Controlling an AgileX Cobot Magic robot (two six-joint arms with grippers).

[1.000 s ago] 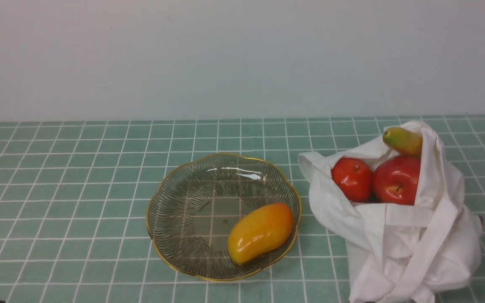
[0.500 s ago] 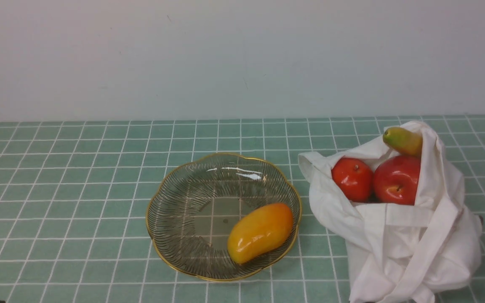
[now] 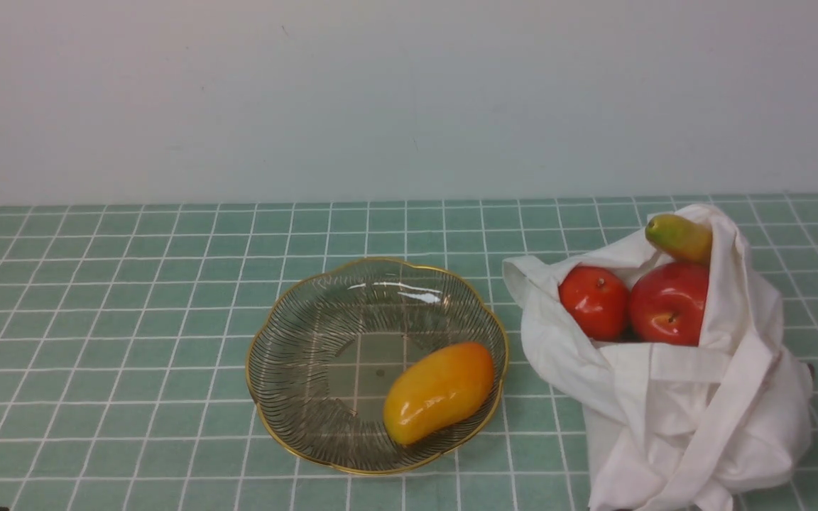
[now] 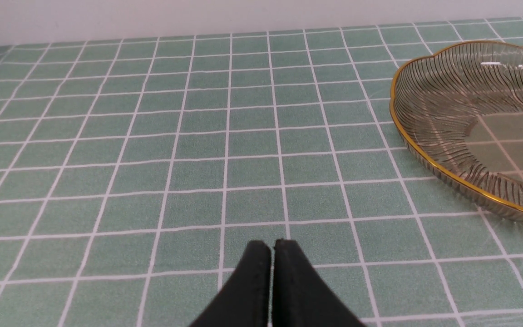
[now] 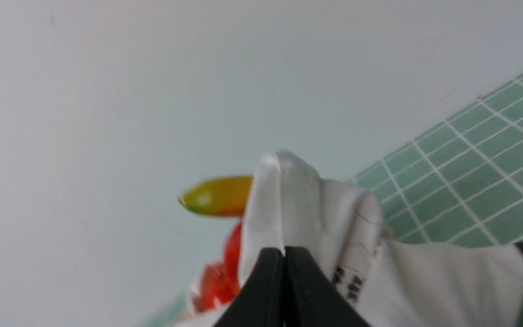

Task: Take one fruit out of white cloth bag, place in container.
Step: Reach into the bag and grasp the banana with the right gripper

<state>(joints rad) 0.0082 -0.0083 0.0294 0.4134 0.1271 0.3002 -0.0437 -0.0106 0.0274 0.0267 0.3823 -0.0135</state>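
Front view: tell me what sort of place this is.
Likely a staged tabletop test set-up, not a real kitchen: green grid-patterned table cover, bare pale wall, and a glass bowl beside a white cloth bag holding apples.

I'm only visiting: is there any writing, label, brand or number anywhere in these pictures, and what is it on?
Dark printed marks on the white cloth bag, right wrist view: too blurred to read.
Nothing else in any view carries visible words, numbers or signs.
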